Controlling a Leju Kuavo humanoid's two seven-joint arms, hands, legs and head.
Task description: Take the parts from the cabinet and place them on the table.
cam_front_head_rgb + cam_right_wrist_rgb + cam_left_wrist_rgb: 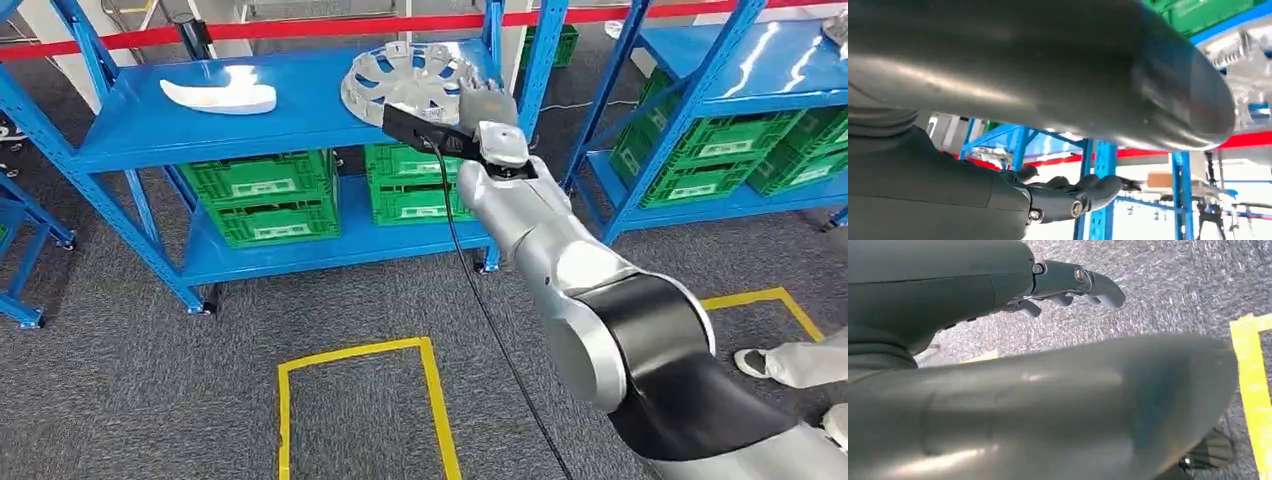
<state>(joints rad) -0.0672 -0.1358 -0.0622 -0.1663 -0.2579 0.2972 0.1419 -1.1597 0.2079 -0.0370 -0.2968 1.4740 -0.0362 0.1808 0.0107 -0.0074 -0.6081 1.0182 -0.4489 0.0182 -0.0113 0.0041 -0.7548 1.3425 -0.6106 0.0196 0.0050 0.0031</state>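
A round silver spoked part (405,78) lies on the blue cabinet shelf (150,130), with a white curved part (220,95) to its left. My right arm reaches out to the shelf, and my right hand (488,105) is at the round part's right rim. In the right wrist view its thumb (1073,75) and dark fingers (1073,197) stand apart with nothing between them, and the silver part (1248,65) shows at the upper right, well away from the hand. My left hand (1068,285) hangs over grey carpet, fingers loose and holding nothing.
Green crates (265,195) fill the cabinet's lower shelf. A second blue rack (720,90) with more green crates (700,170) stands to the right. Yellow tape (360,400) marks a square on the carpet. A person's white shoe (755,362) is at the right edge.
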